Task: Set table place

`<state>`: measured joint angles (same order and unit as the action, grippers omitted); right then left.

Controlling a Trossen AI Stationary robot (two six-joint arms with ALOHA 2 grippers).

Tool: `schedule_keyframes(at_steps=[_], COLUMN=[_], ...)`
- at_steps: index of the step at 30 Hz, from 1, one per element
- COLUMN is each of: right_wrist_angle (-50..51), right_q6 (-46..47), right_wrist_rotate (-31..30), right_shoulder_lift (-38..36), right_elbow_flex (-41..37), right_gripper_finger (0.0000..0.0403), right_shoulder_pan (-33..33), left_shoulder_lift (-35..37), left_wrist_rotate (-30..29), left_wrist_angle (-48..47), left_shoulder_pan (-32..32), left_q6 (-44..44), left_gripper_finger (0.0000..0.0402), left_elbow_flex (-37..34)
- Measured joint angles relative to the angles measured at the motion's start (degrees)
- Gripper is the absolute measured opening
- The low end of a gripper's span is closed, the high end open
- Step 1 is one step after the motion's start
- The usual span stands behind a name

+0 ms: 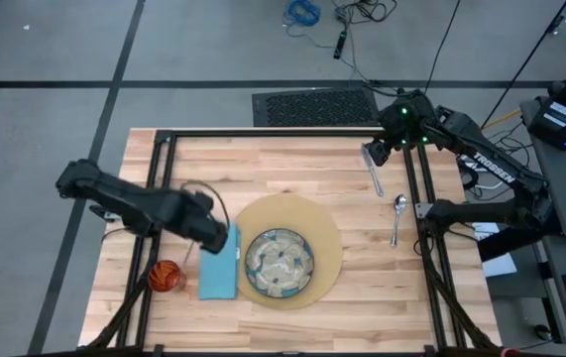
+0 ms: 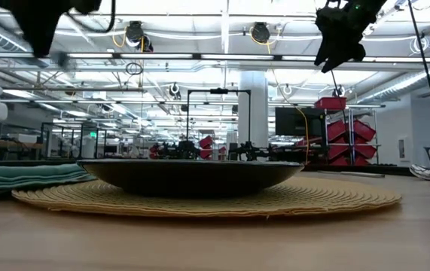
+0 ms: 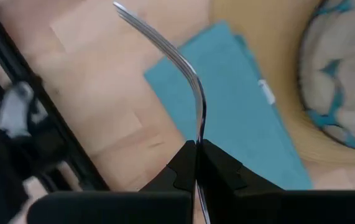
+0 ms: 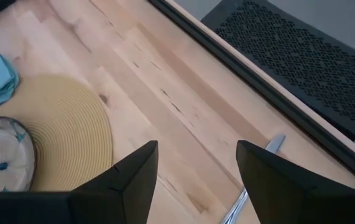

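Left hand (image 3: pixel 196 163) clamped tight on the handle of the fork (image 3: pixel 183 62), tines pointing forward and away, carried in the air above the napkin (image 1: pixel 219 263). Held partway along, probably so the fork can be laid flat along the cloth with no finger trapped under it. Napkin lying near the worktop's (image 1: pixel 263 164) front-left corner, just beside the mat (image 1: pixel 327 233) on its left, the usual spot for a fork. Plate (image 1: pixel 279 263) sitting on the round mat, toward the mat's front; cup (image 1: pixel 167 276) standing left of the napkin by the left edge.

Right hand (image 4: pixel 196 163) half open and holding nothing, hovering over the back-right part of the worktop, directly above the knife (image 1: pixel 375 177). Poised there, judging by the open fingers above the knife, for a pick-up not yet made. Spoon (image 1: pixel 397 216) lying just in front of the knife, near the right edge, apart from the mat.

Place partly set: mat, plate, napkin and cup in position, fork about to go down, knife and spoon to be brought to the plate's right side.
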<state>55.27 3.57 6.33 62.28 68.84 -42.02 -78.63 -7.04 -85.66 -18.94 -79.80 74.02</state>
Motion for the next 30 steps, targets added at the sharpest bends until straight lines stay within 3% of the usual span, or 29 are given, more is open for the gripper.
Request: schedule_keyframes(at_steps=[4, 8, 19, 30], right_wrist_angle=[-0.81, -1.66, -1.92, -1.82], right_q6=[0.00, 0.00, 0.00, 0.01], right_wrist_rotate=[0.00, 0.00, 0.02, 0.18], right_shoulder_lift=[0.00, 0.00, 0.00, 0.02], right_elbow_flex=[0.00, -0.02, -0.02, -0.02], right_gripper_finger=[0.0208, 0.0208, 0.0208, 0.0208], right_shoulder_pan=[0.00, 0.00, 0.00, 0.00], left_shoulder_lift=[-3.34, -8.49, -23.77, -30.58], left_wrist_rotate=[4.98, 6.88, 6.01, 3.48], left_wrist_angle=[6.79, 8.62, 9.99, 14.07], left_shoulder_pan=[-1.97, -2.58, -1.53, -0.29], left_q6=[-7.14, -7.90, -0.85, -0.84], left_gripper_finger=[0.0000, 0.0000, 0.0000, 0.0000], left_elbow_flex=[-4.99, -6.55, -6.85, -6.85])
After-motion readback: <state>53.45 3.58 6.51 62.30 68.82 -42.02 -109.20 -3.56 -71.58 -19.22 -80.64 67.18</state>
